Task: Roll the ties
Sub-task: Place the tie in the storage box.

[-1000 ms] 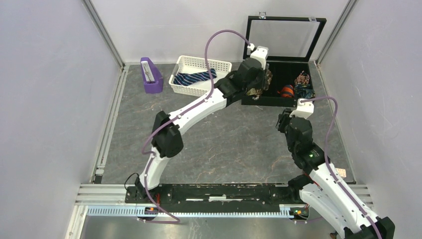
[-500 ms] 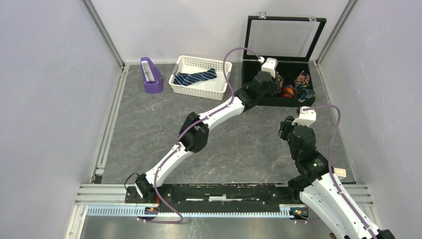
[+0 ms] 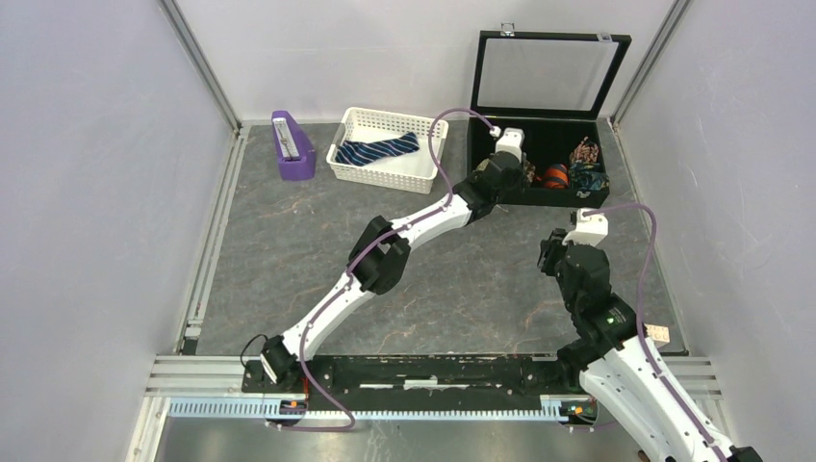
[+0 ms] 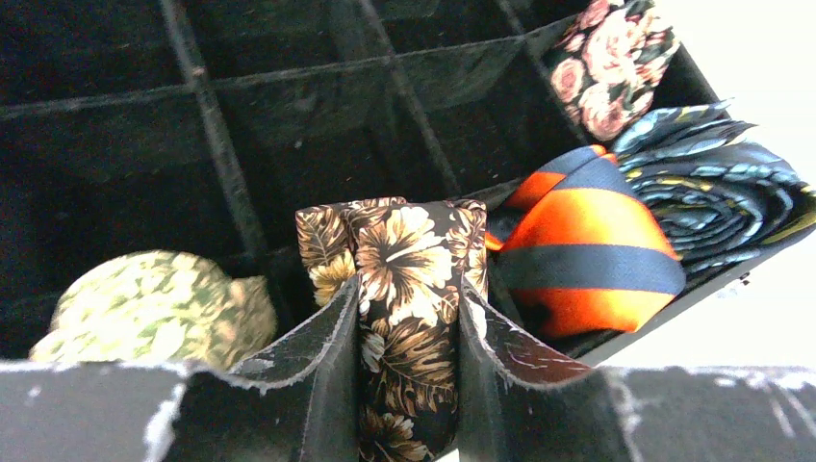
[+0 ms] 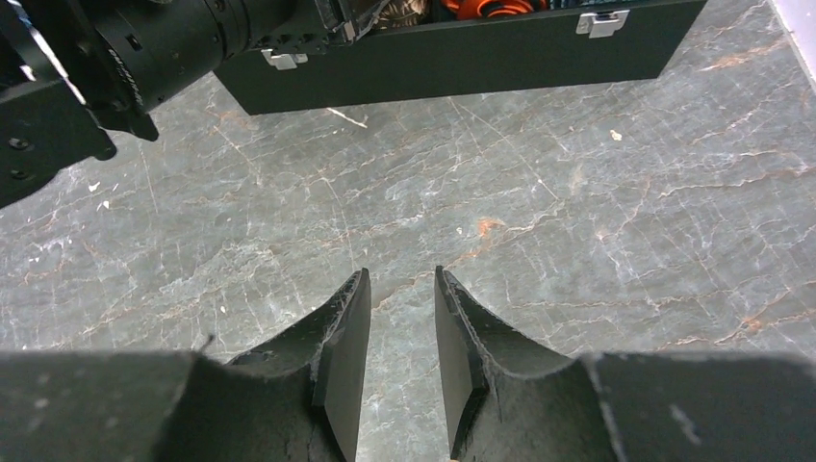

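Observation:
My left gripper [image 4: 409,282] is shut on a rolled brown-and-tan flower-print tie [image 4: 414,236]. It holds the roll upright at a front compartment of the black divided box [image 3: 539,195]. From above, that gripper [image 3: 515,169] reaches over the box's front wall. A navy tie with pale diagonal stripes [image 3: 377,151] lies unrolled in the white lattice basket [image 3: 389,122]. My right gripper [image 5: 401,279] is open with nothing between its fingers. It hovers over the bare grey table in front of the box [image 5: 462,63], and from above it [image 3: 550,252] sits near the right side.
The box holds other rolled ties: green [image 4: 154,308], orange-and-navy [image 4: 577,260], blue paisley [image 4: 722,183] and pink floral [image 4: 611,63]. Its glass lid [image 3: 548,72] stands open at the back. A purple holder [image 3: 292,146] stands left of the basket.
The left arm has brought the brown roll down into the box. The right gripper has drawn back a little and its jaws have narrowed slightly.

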